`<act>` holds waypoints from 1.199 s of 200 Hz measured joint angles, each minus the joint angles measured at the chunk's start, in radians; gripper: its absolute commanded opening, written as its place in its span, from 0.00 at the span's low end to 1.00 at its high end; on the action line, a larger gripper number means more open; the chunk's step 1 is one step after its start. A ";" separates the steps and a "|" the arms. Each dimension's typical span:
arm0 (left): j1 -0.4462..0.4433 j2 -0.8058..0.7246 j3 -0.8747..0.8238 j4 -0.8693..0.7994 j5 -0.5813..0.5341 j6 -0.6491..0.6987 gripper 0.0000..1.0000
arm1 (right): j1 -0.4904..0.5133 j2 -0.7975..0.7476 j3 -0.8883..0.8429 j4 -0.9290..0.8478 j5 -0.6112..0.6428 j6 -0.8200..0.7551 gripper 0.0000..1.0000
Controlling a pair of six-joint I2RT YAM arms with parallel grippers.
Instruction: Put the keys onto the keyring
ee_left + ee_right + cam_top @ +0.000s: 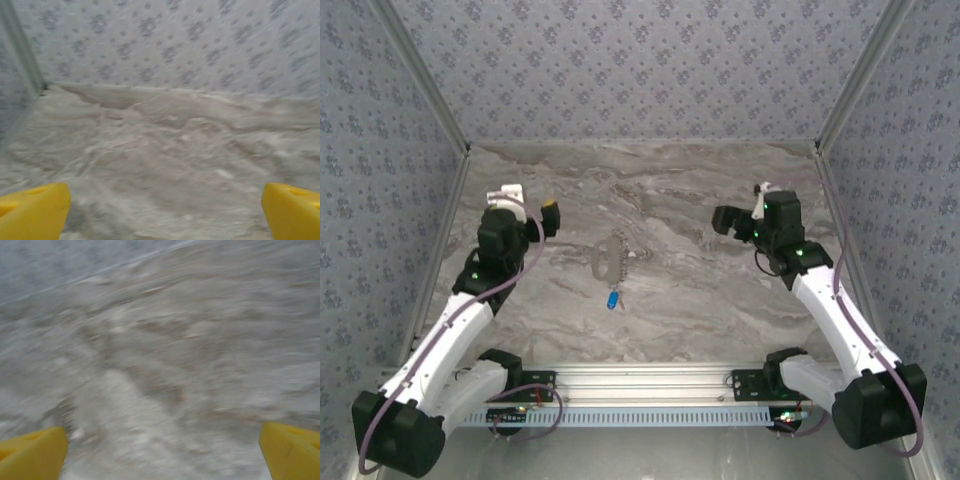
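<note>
A small key with a blue head (612, 298) lies on the marble table near the middle. Just beyond it the pale keyring (607, 257) rests flat, faint against the stone. My left gripper (535, 213) hovers to the left of the ring, open, one yellow fingertip (552, 208) showing. In the left wrist view its yellow fingertips (33, 212) stand wide apart over bare marble. My right gripper (740, 215) hangs well to the right of the ring. Its yellow fingertips (31, 452) are spread wide in the blurred right wrist view, nothing between them.
Patterned walls close the table (700, 300) on three sides, with metal corner posts (430, 90) at left and right. An aluminium rail (650, 385) carrying both arm bases runs along the near edge.
</note>
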 measured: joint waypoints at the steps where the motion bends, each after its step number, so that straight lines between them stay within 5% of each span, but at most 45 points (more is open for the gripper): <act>1: 0.000 -0.001 -0.006 0.003 -0.003 0.003 0.98 | -0.003 -0.001 -0.006 0.003 0.006 -0.001 1.00; 41: 0.134 0.037 -0.318 0.219 -0.081 0.074 0.98 | -0.112 0.010 -0.251 0.206 0.216 -0.080 1.00; 73: 0.249 0.220 -0.382 0.427 -0.066 0.086 0.98 | -0.159 0.070 -0.396 0.441 0.299 -0.171 1.00; 121: 0.345 0.478 -0.335 0.661 0.097 0.090 0.98 | -0.182 0.218 -0.526 0.818 0.237 -0.246 1.00; 174: 0.351 0.650 -0.287 0.788 0.251 0.105 0.98 | -0.264 0.473 -0.528 1.178 0.100 -0.290 1.00; 240: 0.351 0.654 -0.248 0.789 0.302 0.120 0.98 | -0.277 0.508 -0.457 1.193 0.017 -0.309 1.00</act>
